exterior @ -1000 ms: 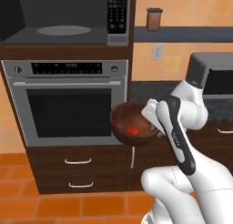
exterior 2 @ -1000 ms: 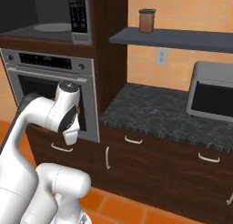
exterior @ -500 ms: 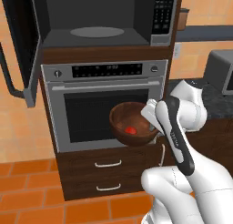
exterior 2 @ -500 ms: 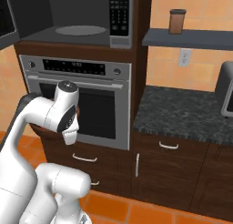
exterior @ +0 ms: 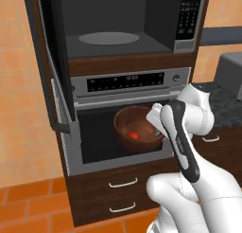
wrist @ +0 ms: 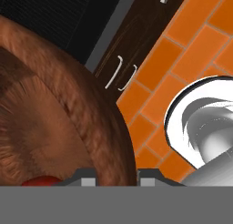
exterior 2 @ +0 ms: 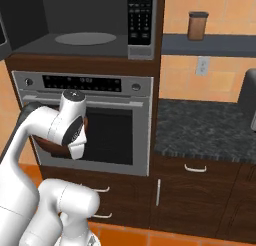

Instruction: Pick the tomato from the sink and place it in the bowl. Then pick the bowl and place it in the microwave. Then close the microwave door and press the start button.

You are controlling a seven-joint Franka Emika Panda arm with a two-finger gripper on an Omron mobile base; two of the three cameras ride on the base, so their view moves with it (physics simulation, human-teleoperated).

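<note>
The arm [exterior: 189,132] is glossy white, built of thick rounded links with a smooth plastic look. Just behind the end effector [exterior: 155,119], a long dark grey strip runs down one link, with faint small lettering on it that is too blurred to read. In the right base view, the link next to the end effector carries a dark oval inset, and its joint ends in a flat dark-grey cap. The end effector's two fingertips [wrist: 88,180] are small, dark grey and blocky, with lighter grey faces.
</note>
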